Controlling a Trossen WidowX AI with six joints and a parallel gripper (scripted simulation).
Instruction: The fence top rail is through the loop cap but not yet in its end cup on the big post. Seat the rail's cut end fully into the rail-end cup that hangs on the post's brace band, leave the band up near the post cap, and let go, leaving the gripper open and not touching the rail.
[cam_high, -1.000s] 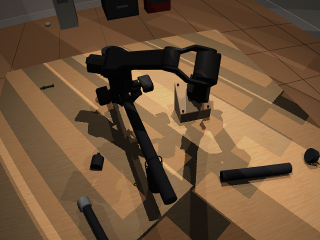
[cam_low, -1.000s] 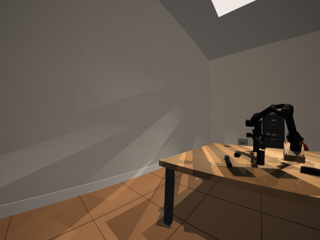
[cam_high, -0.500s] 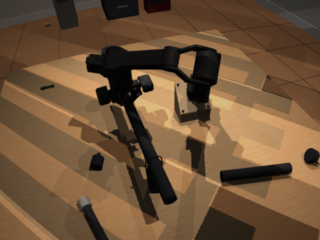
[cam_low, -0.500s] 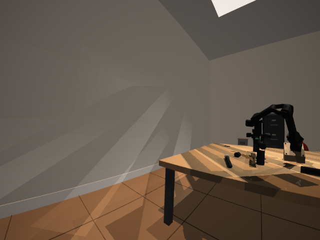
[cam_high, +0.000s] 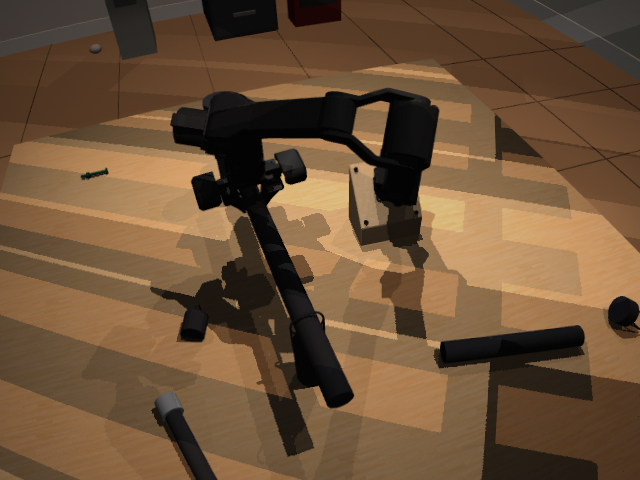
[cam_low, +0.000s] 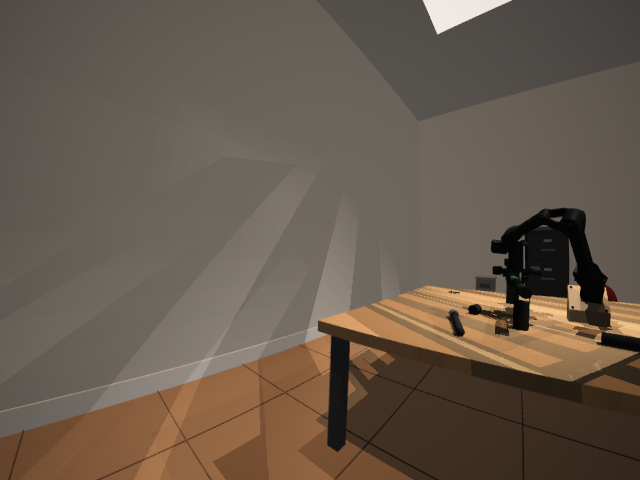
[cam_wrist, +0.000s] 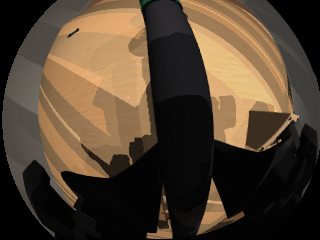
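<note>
The long black top rail (cam_high: 280, 260) (cam_low: 524, 290) (cam_wrist: 177, 75) slopes from my gripper toward the top camera. Its near end sticks out past the thin loop cap (cam_high: 323, 322), which rings it above a short dark post (cam_high: 305, 367) (cam_low: 521, 316). My gripper (cam_high: 251, 198) (cam_wrist: 182, 143) is shut on the rail, a finger on each side. A green rim (cam_low: 514, 277) (cam_wrist: 161, 4) shows at the rail's far end in the wrist view, at the top edge. Behind the gripper, a dark upright (cam_low: 510, 294) is mostly hidden. The band and how deep the rail end sits cannot be made out.
The arm's pale base box (cam_high: 362, 198) (cam_low: 573, 299) (cam_wrist: 267, 129) is right of the gripper. On the table (cam_low: 382, 335) lie a dark tube (cam_high: 511, 343), a grey-tipped tube (cam_high: 169, 405) (cam_low: 455, 322), two dark caps (cam_high: 194, 324) (cam_high: 622, 311) and a green bolt (cam_high: 94, 173) (cam_wrist: 73, 33).
</note>
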